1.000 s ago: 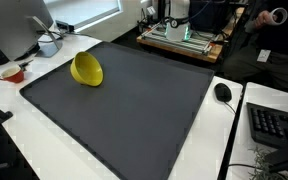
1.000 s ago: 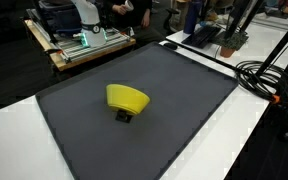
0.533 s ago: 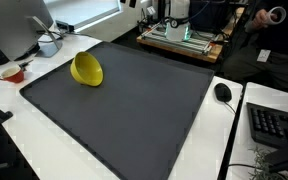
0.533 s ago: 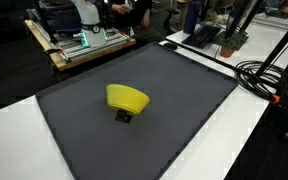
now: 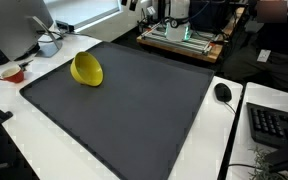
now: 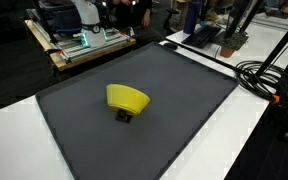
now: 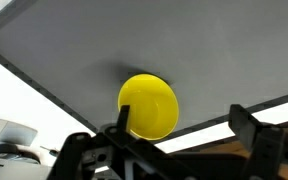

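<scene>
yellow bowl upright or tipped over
Tipped. In both exterior views the yellow bowl leans on its side on the dark mat, rim not level; a small black object sits under it.

One yellow bowl [image 5: 87,69], one dark mat [image 5: 144,105], one computer mouse [image 5: 223,92], one black keyboard [image 5: 276,125]

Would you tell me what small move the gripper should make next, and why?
Probably lower toward the yellow bowl, shifting to centre it: the gripper is open, apart from it, and the bowl lies tilted on the dark mat, nearer one finger.
</scene>
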